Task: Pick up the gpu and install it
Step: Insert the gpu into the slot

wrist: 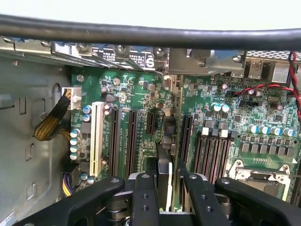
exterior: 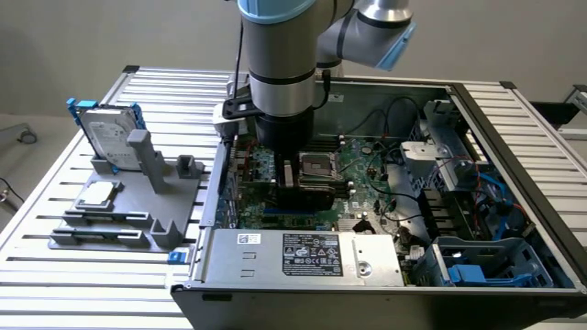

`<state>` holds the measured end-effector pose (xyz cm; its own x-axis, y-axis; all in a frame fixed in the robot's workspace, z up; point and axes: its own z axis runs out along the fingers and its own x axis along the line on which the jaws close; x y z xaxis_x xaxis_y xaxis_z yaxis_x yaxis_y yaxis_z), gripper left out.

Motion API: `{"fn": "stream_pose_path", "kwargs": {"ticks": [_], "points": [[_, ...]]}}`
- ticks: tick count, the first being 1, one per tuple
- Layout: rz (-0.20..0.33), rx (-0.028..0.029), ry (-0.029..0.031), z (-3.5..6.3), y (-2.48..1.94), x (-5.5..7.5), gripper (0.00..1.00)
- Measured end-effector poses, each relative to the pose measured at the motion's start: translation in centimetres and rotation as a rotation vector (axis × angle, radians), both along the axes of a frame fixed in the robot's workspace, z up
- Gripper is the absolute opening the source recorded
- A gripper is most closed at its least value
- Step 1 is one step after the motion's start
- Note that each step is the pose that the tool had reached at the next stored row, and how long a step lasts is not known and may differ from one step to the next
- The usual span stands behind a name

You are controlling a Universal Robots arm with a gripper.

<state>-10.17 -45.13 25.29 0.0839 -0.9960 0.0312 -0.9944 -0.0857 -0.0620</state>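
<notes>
We grip gpu [wrist: 163,162] between gripper [wrist: 165,188] jaws, low over green board [wrist: 141,89]. If gpu tips, we may jam or bend it.

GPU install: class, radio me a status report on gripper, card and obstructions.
Gripper shut on gpu, card edge-on in its grip. Low among motherboard slots inside case. Yellow-sleeved cable off to one side, apart from card.

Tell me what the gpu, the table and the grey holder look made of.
The gpu: green circuit-board laminate edge beside a black, probably plastic, shroud, seen edge-on in the claw. The table: silvery ribbed slats, likely brushed aluminium. The holder: uniform matte grey, probably moulded or printed plastic.
</notes>
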Motion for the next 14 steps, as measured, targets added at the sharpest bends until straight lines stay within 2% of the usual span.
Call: {"fn": "stream_pose_path", "kwargs": {"ticks": [7,14], "points": [[0.0,0.0007,0.0,0.0,0.0,-0.02,0.27],[0.0,0.007,-0.0007,0.0,0.0,-0.02,0.27]]}}
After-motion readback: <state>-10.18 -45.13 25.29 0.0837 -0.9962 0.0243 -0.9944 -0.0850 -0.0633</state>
